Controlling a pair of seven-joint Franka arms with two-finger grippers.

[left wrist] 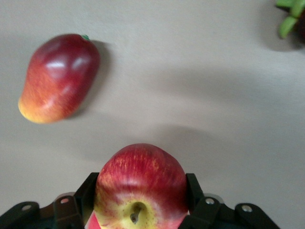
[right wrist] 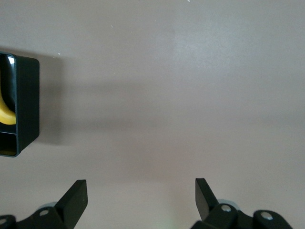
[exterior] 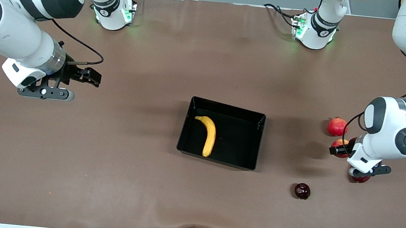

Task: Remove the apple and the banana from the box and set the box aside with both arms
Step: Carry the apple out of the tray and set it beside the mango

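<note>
The yellow banana (exterior: 206,135) lies in the black box (exterior: 226,109) at the table's middle. My left gripper (exterior: 366,172) is at the left arm's end of the table, shut on the red apple with yellow streaks (exterior: 360,179). In the left wrist view the apple (left wrist: 140,164) fills the space between the black fingers (left wrist: 193,188) of the left gripper (left wrist: 141,185). My right gripper (exterior: 45,92) hangs open and empty over bare table toward the right arm's end. In the right wrist view this gripper (right wrist: 140,187) has its jaws wide apart, with the box (right wrist: 26,105) and the banana (right wrist: 5,113) at the edge.
A red-yellow mango (exterior: 339,146) lies right beside the left gripper and also shows in the left wrist view (left wrist: 59,78). A red pomegranate (exterior: 336,126) lies farther from the camera. A dark round fruit (exterior: 302,191) lies nearer the camera, between box and apple.
</note>
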